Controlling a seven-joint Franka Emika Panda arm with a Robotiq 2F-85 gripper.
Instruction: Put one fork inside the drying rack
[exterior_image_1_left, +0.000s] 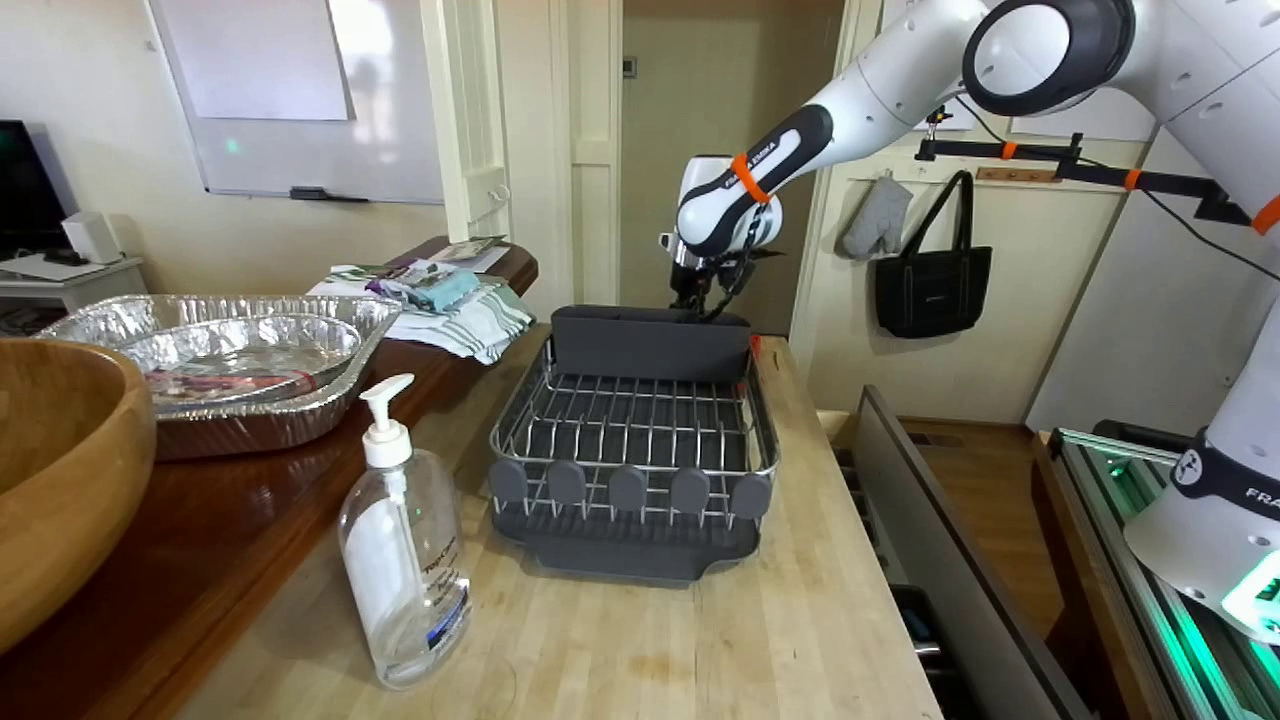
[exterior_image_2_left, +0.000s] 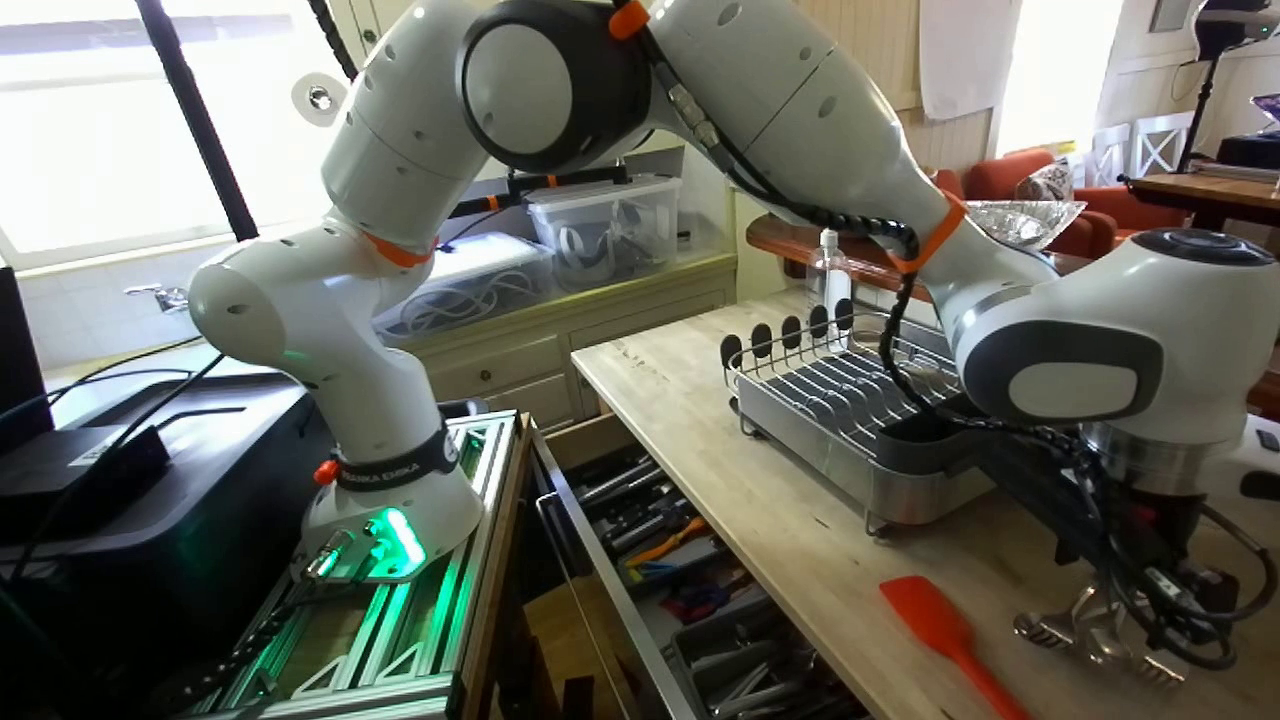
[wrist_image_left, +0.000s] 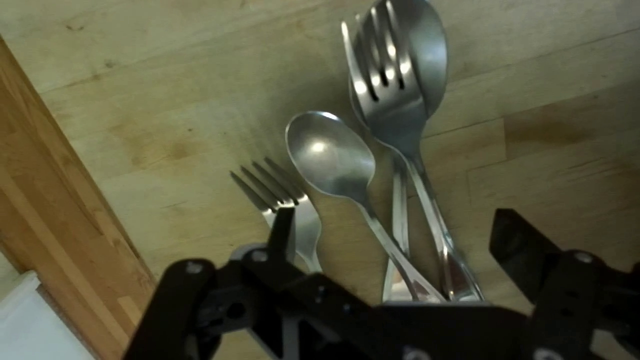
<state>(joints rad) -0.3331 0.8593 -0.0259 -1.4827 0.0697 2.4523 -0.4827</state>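
Two silver forks and two spoons lie in a group on the wooden counter. In the wrist view, one fork (wrist_image_left: 400, 107) lies partly over a large spoon (wrist_image_left: 432, 50). The other fork (wrist_image_left: 307, 225) lies at the left, partly behind a finger, with a smaller spoon (wrist_image_left: 330, 155) between. The handle ends are hidden by the gripper. My gripper (wrist_image_left: 395, 215) is open above the cutlery, handles between its fingers, holding nothing. In an exterior view the gripper (exterior_image_2_left: 1170, 590) is low over the cutlery (exterior_image_2_left: 1100, 630), beside the drying rack (exterior_image_2_left: 820, 430). The rack (exterior_image_1_left: 625, 545) looks empty.
A red spatula (exterior_image_2_left: 930, 610) lies between the rack and the counter edge. An open drawer (exterior_image_2_left: 620, 550) of utensils runs along the counter. A soap pump bottle (exterior_image_1_left: 405, 570) stands near the rack. Foil trays (exterior_image_1_left: 290, 430) and a wooden bowl (exterior_image_1_left: 75, 480) sit on the adjoining table.
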